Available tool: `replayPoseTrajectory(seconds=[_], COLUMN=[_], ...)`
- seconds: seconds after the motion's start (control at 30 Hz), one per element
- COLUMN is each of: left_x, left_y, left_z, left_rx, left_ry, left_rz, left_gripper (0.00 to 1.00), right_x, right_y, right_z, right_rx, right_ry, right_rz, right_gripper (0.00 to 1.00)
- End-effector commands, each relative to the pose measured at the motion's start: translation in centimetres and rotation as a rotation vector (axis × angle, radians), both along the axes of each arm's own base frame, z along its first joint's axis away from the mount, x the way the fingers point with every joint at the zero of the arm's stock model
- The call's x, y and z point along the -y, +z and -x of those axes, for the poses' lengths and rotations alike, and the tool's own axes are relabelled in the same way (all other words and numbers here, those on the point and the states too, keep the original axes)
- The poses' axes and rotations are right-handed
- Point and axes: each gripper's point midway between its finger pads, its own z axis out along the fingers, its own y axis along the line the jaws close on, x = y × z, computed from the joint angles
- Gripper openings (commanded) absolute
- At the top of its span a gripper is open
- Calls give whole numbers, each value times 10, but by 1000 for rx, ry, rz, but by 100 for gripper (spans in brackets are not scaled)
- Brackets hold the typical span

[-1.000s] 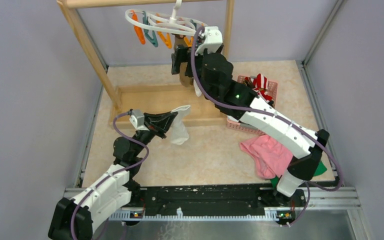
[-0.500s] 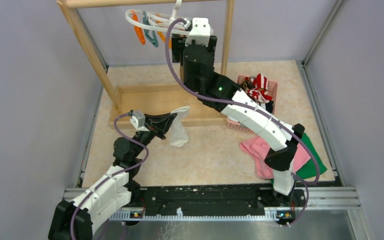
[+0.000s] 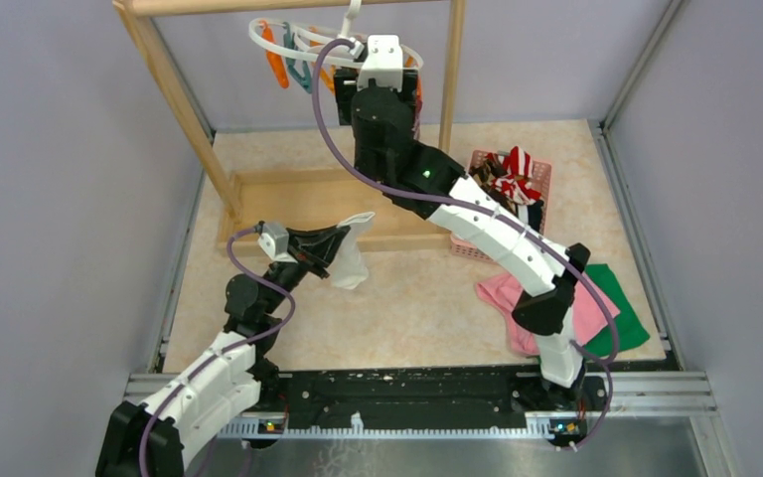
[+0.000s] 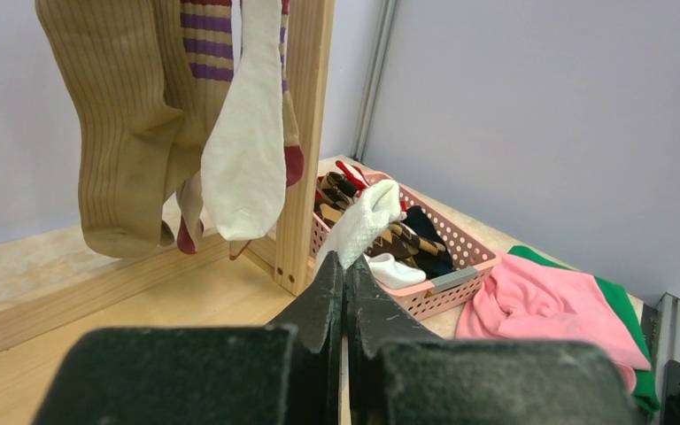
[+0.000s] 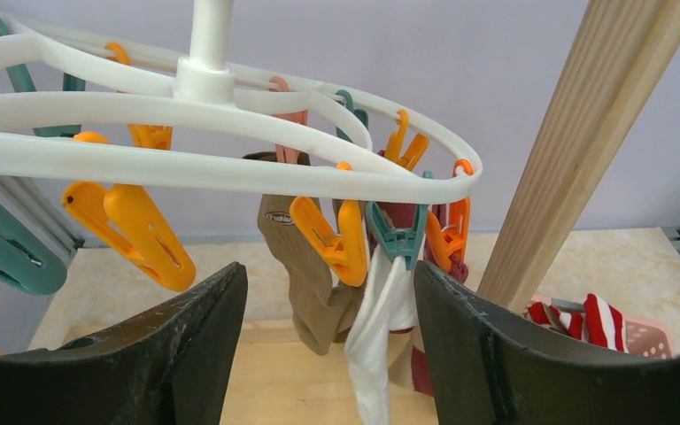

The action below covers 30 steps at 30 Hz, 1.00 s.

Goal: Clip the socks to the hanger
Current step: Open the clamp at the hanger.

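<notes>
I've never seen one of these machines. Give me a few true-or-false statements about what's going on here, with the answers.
1. The left gripper is shut on a small white sock. True.
2. The white plastic oval hanger carries no socks. False: several hang from its clips, an olive-brown ribbed sock among them.
3. The right gripper is clamped on an orange clip. False: its jaws stand open near the hanger, gripping nothing.
4. The pink perforated plastic basket holds more socks. True.
5. The crumpled pink cloth lies inside that basket. False: it lies outside, beside it.
</notes>
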Motion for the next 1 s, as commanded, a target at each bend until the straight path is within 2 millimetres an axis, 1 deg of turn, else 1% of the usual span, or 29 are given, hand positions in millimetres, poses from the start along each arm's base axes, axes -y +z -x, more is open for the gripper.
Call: replayPoseTrajectory(seconds=[0.0, 0.37, 0.47, 0.63, 0.8, 0.87, 0.97], left_x=[-5, -7, -7, -8, -8, -9, -9], left_y=[5, 6, 6, 6, 7, 6, 7], left_z=[1, 1, 1, 1, 1, 2, 2], left_rx=[37, 41, 42, 44, 47, 46, 47], left_ry=[25, 36, 39, 44, 45, 44, 45], left_rz=[9, 10, 10, 10, 12, 12, 13], left_gripper=[0, 0, 0, 0, 0, 0, 0], right_x=[2, 9, 10, 12, 13, 13, 12], right_y=[9, 2, 2, 9, 10, 9, 8], right_z=[-3, -24, -27, -28, -30, -31, -32], right_rx=[15, 19, 34, 61, 68, 67, 65], right_ry=[-11, -58, -79, -90, -96, -96, -92], right_rz=[-23, -6, 9, 7, 9, 11, 14], right_gripper=[67, 64, 63, 61, 58, 59, 63])
